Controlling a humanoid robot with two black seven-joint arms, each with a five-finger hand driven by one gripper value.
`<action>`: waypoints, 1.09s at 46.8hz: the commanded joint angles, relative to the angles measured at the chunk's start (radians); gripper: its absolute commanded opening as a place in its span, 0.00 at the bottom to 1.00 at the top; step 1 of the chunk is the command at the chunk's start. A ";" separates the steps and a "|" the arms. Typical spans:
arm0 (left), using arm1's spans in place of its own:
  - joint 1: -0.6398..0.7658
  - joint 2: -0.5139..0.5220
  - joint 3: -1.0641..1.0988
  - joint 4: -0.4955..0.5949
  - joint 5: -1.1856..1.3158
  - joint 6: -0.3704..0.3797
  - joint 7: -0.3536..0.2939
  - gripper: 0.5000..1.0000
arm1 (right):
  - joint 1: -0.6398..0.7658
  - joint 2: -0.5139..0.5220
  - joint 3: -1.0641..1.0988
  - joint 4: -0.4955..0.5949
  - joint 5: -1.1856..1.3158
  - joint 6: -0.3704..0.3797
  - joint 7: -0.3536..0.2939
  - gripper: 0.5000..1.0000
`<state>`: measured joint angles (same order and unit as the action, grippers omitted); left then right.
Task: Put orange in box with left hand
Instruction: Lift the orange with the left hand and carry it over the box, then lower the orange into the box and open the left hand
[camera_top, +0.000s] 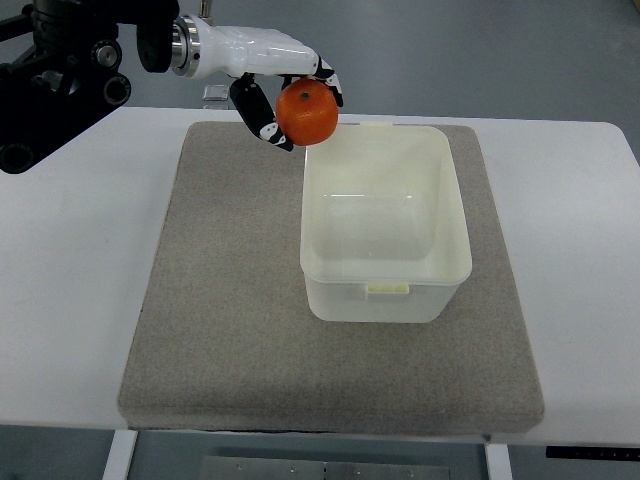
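Note:
The orange (307, 112) is held in the air by my left hand (290, 100), whose white and black fingers are curled around it. It hangs over the far left corner of the white plastic box (452, 215). The box stands open and empty on a grey mat, to the right of centre. My left arm comes in from the upper left. No right hand shows in the top view.
The grey mat (230, 300) lies on a white table (70, 300). The table's front edge runs along the bottom, with the floor beyond the far edge at the top.

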<state>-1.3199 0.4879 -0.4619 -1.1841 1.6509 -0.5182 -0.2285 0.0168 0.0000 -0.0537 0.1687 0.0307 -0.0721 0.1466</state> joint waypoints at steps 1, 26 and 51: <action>-0.022 -0.012 0.005 -0.034 -0.013 -0.025 0.000 0.00 | 0.000 0.000 0.000 0.000 0.000 0.000 -0.001 0.85; -0.038 -0.219 0.100 0.006 0.064 -0.022 0.018 0.00 | 0.000 0.000 0.000 0.000 0.000 0.000 0.001 0.85; 0.016 -0.293 0.131 0.112 0.193 0.050 0.024 0.11 | 0.000 0.000 0.000 0.000 0.000 0.000 0.001 0.85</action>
<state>-1.3099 0.1968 -0.3311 -1.0729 1.8431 -0.4968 -0.2040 0.0168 0.0000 -0.0541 0.1687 0.0307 -0.0721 0.1468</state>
